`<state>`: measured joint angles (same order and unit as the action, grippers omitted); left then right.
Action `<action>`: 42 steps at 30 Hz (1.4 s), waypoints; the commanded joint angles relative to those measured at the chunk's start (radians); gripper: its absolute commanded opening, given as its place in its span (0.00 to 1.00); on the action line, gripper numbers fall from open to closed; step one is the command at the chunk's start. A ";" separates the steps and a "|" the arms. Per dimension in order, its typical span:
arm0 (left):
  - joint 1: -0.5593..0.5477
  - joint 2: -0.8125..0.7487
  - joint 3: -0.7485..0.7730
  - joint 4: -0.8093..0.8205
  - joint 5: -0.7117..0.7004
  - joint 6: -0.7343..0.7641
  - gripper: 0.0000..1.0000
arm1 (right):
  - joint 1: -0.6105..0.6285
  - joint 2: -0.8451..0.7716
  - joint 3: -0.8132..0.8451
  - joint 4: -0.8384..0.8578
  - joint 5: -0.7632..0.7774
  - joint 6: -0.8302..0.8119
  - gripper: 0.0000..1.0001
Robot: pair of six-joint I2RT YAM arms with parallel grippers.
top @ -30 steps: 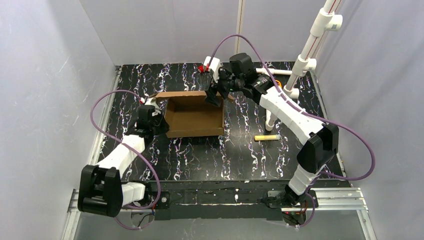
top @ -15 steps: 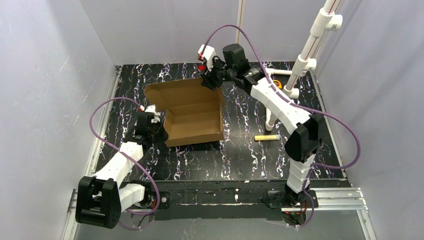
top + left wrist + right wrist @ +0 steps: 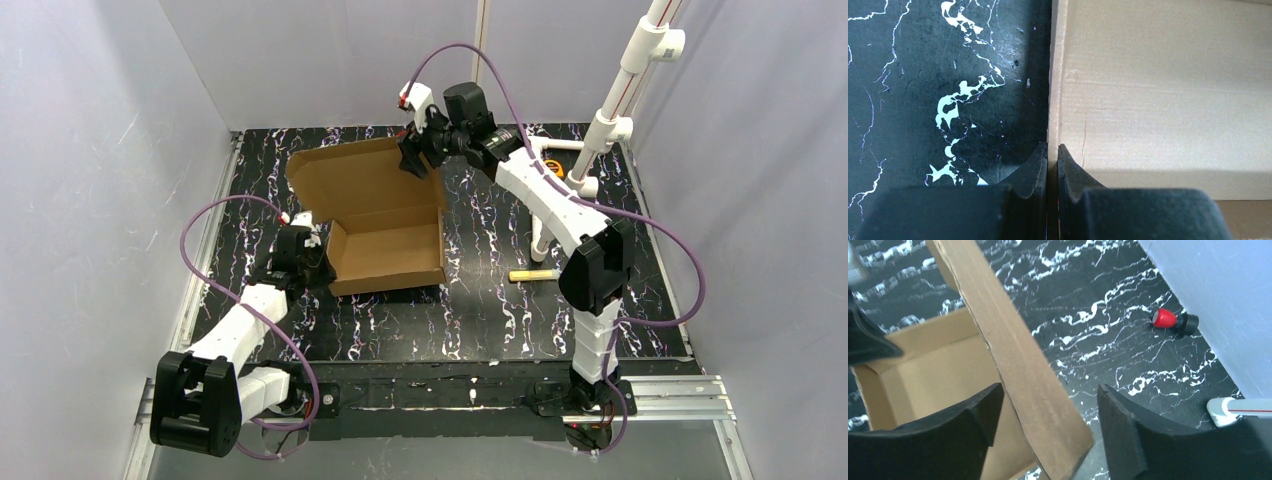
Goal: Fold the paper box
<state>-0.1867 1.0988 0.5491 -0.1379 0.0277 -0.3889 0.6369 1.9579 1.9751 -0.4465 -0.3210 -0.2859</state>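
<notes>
A black table veined in white is carrying the paper box near its centre. 1 yellow stick is lying at the box's 3 o'clock, and a white pipe stand is standing at 2 o'clock.

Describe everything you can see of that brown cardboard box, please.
The paper box is plain brown corrugated cardboard: a shallow rectangular tray, empty inside, resting on the black marbled table. Its large lid stands open, leaning back from the far wall, with a narrow side flap. The left gripper is shut on the tray's left wall. The right gripper straddles the lid's flap with jaws open; whether it touches is unclear.
</notes>
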 commanded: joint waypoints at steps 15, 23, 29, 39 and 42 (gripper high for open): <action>-0.019 -0.068 0.014 0.003 -0.061 0.028 0.13 | -0.100 0.032 -0.007 0.162 -0.261 0.145 0.01; 0.003 -0.074 0.046 0.074 0.004 0.022 0.60 | -0.111 -0.036 -0.129 0.211 -0.381 0.120 0.01; 0.033 0.065 0.171 -0.012 0.007 0.032 0.61 | -0.111 -0.073 -0.181 0.225 -0.432 0.088 0.01; 0.072 0.113 0.226 -0.049 0.106 0.104 0.71 | -0.108 -0.132 -0.256 0.235 -0.448 0.038 0.01; 0.102 0.039 0.172 -0.014 0.143 0.084 0.80 | -0.108 -0.136 -0.250 0.235 -0.406 0.045 0.01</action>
<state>-0.1123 1.2404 0.7650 -0.1783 0.0696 -0.3107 0.5213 1.8740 1.7222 -0.2554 -0.7437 -0.2424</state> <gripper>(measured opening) 0.771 0.045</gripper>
